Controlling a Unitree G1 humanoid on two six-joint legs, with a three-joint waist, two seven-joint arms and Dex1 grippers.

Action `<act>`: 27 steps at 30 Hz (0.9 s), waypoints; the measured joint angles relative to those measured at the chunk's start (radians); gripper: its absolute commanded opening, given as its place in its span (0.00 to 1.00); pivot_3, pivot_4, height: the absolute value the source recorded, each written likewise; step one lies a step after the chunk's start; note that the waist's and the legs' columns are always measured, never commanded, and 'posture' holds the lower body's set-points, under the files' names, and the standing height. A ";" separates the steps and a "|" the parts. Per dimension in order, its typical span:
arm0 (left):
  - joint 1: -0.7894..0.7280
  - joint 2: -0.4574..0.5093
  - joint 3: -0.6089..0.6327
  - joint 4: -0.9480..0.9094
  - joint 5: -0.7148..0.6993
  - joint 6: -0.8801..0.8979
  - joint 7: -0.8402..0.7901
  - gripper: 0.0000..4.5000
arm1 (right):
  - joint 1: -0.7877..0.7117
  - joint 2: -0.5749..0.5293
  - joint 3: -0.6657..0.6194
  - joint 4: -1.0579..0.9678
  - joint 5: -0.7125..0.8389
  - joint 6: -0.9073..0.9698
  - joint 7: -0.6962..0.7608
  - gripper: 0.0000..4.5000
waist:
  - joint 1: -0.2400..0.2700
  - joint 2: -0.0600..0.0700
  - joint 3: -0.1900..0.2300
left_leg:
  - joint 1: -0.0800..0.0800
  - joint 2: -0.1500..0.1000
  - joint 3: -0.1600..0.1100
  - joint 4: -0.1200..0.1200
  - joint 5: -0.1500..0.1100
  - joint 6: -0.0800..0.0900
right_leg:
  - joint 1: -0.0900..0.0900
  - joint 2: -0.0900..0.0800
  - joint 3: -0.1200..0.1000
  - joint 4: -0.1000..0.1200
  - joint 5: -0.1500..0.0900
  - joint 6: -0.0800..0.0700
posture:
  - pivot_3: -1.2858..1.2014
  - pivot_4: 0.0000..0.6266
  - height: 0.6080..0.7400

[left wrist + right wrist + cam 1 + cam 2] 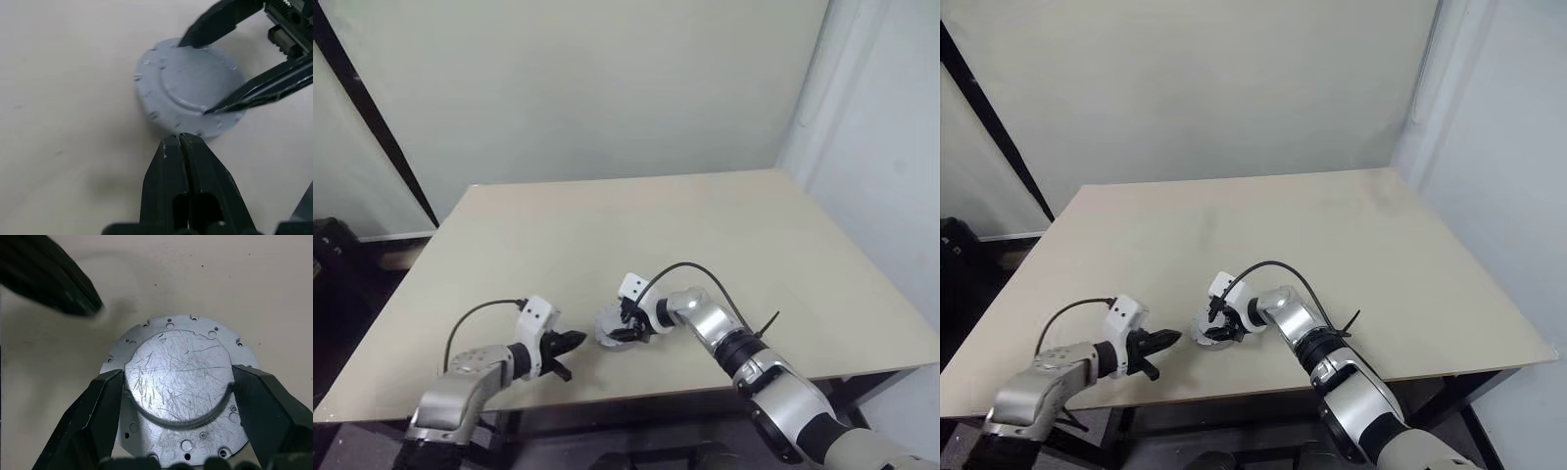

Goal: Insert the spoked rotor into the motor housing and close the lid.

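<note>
The motor housing (171,68) is a thick round grey metal part lying on the table near its front edge. Its upward face is a flanged disc with small holes and a raised, scratched centre (176,367); I cannot tell whether that face is the lid. No windings show, and the spoked rotor is hidden. My right gripper (622,329) reaches in from the right, its two fingers clamped on opposite sides of the raised centre. My left gripper (179,139) is shut and empty, its tips just short of the housing's rim on the left side.
The pale wooden table (705,225) stretches bare behind and to both sides of the housing. Its front edge runs close under both arms. A light wall stands behind, and a dark pole leans at the far left.
</note>
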 measured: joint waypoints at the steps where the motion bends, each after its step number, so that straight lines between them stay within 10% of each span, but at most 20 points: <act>1: -0.016 -0.014 -0.010 0.021 0.006 -0.007 0.001 0.00 | -0.001 0.001 0.000 0.000 -0.001 0.000 0.001 0.72 | 0.000 0.000 0.000 | 0.000 0.000 0.000 0.000 0.000 0.000 | 0.000 0.000 0.000 0.000 0.000 0.000 | 0.52 0.00 1.00; 16: -0.104 -0.033 -0.081 0.141 0.073 -0.025 -0.004 0.00 | 0.000 -0.011 0.000 -0.005 -0.006 0.024 0.007 0.72 | 0.000 0.006 -0.004 | 0.000 -0.001 -0.001 0.000 0.001 0.002 | 0.001 -0.004 0.000 0.000 0.000 0.001 | 0.52 0.00 1.00; 19: -0.107 -0.033 -0.081 0.141 0.074 -0.023 -0.002 0.00 | 0.007 -0.006 -0.003 -0.017 -0.001 0.047 0.012 0.99 | 0.000 0.006 -0.005 | 0.000 -0.001 -0.001 0.000 0.001 0.002 | 0.001 -0.004 0.000 0.000 0.000 0.001 | 0.52 0.00 1.00; 27: -0.110 -0.033 -0.084 0.140 0.078 -0.018 0.006 0.00 | 0.033 0.000 -0.080 -0.105 0.076 0.156 0.017 0.99 | 0.000 0.008 -0.005 | 0.000 0.000 -0.001 0.000 0.000 0.000 | 0.001 -0.003 0.000 0.000 -0.001 0.001 | 0.52 0.00 1.00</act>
